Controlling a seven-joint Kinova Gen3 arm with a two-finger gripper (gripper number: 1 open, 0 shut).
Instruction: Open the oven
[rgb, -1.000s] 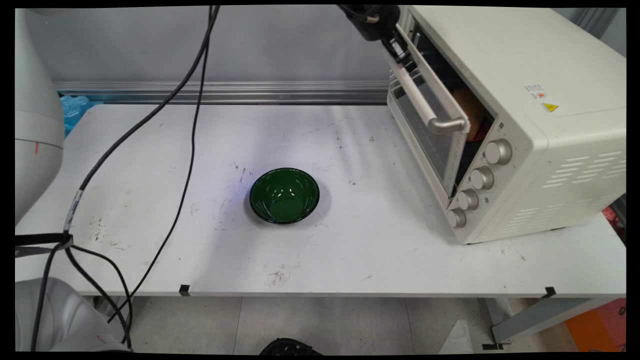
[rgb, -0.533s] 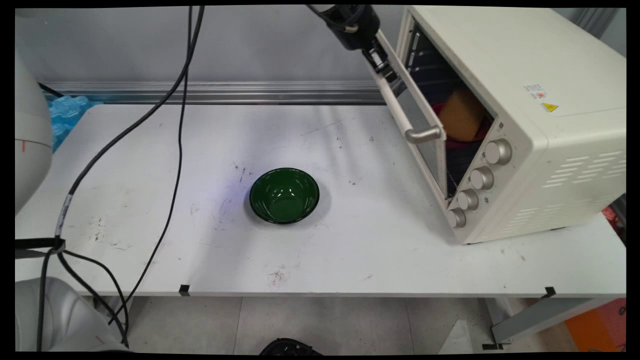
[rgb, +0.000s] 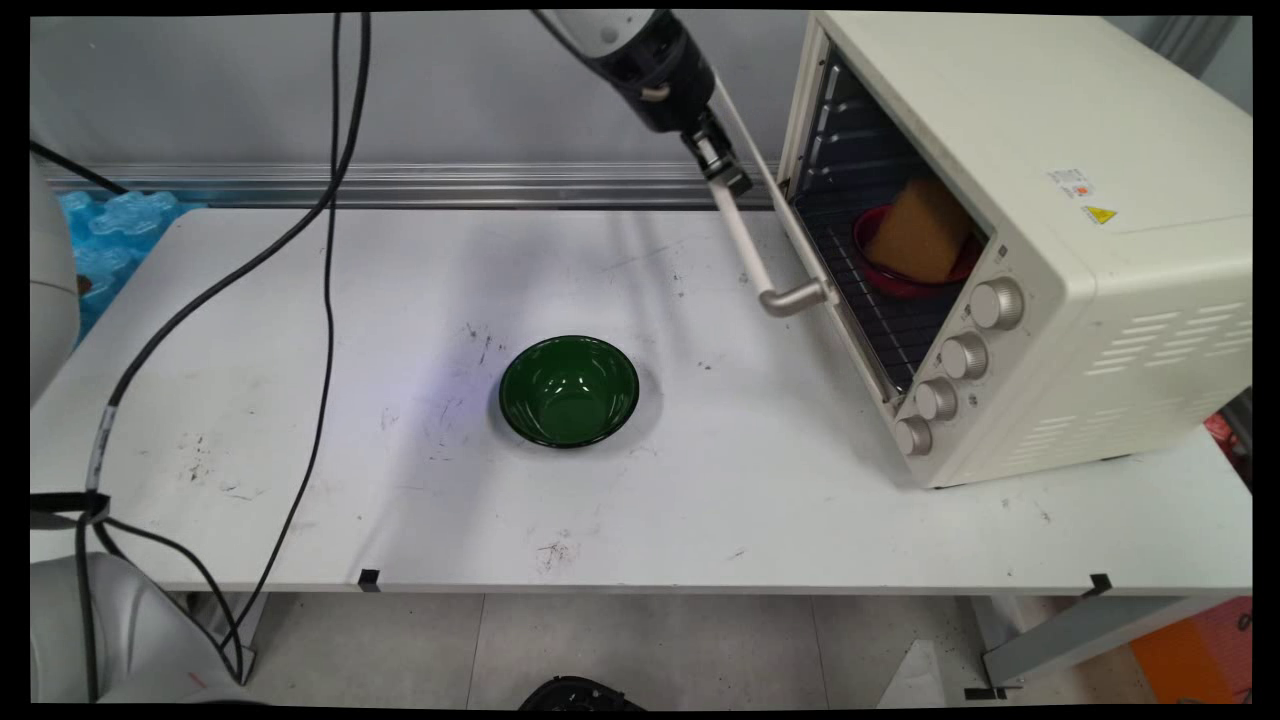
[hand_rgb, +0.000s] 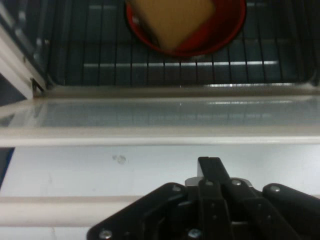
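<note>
My gripper (rgb: 722, 172) is shut on the far end of the oven door handle (rgb: 746, 240), a pale metal bar. The door (rgb: 838, 308) of the cream toaster oven (rgb: 1060, 230) hangs partly open, tilted out over the table. Inside on the wire rack sits a red bowl (rgb: 900, 278) holding a tan block (rgb: 920, 232). In the hand view the gripper (hand_rgb: 212, 180) sits over the handle (hand_rgb: 50, 210), with the door's glass (hand_rgb: 150, 115) just beyond and the red bowl (hand_rgb: 225, 30) and tan block (hand_rgb: 175, 17) at the top.
A dark green bowl (rgb: 569, 390) stands empty near the table's middle, left of the oven. Black cables (rgb: 330, 250) hang over the left half of the table. The oven's knobs (rgb: 962, 355) face the front right. A blue crinkled thing (rgb: 110, 225) lies at the far left edge.
The gripper has moved left and down with the handle, swinging the door further open. The red bowl and tan block inside now show fully.
</note>
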